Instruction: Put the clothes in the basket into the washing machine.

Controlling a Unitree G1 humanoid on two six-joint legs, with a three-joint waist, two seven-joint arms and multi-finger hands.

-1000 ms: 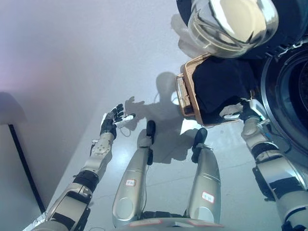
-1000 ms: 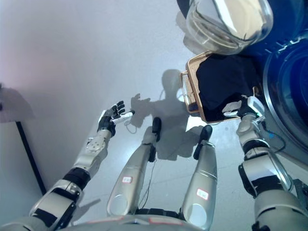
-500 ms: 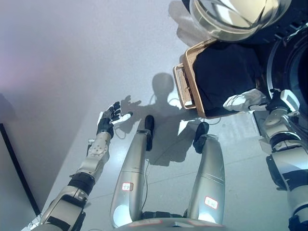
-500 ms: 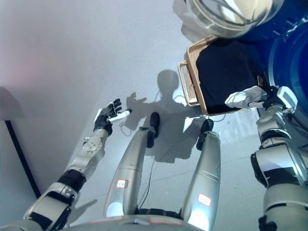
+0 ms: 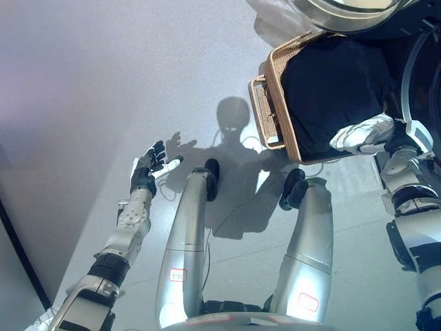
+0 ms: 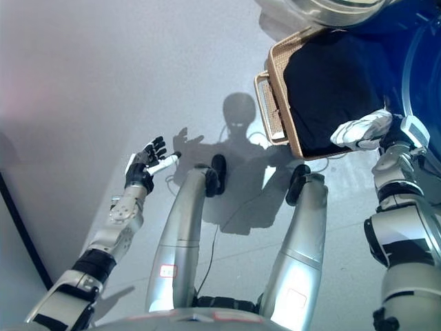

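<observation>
A woven tan basket stands on the floor at the upper right, filled with dark clothes. My right hand is at the basket's near right corner, its fingers spread at a white piece of cloth that hangs over the dark clothes. The washing machine's round opening shows at the right edge, and its open glass door at the top. My left hand is open, held out over the bare floor at the left, far from the basket.
The basket's handle side faces the grey floor. A dark strip runs along the floor at the lower left.
My right hand has come down by the basket's near edge with the white cloth and moved right, toward the machine. The view has shifted. My left hand stays spread out.
</observation>
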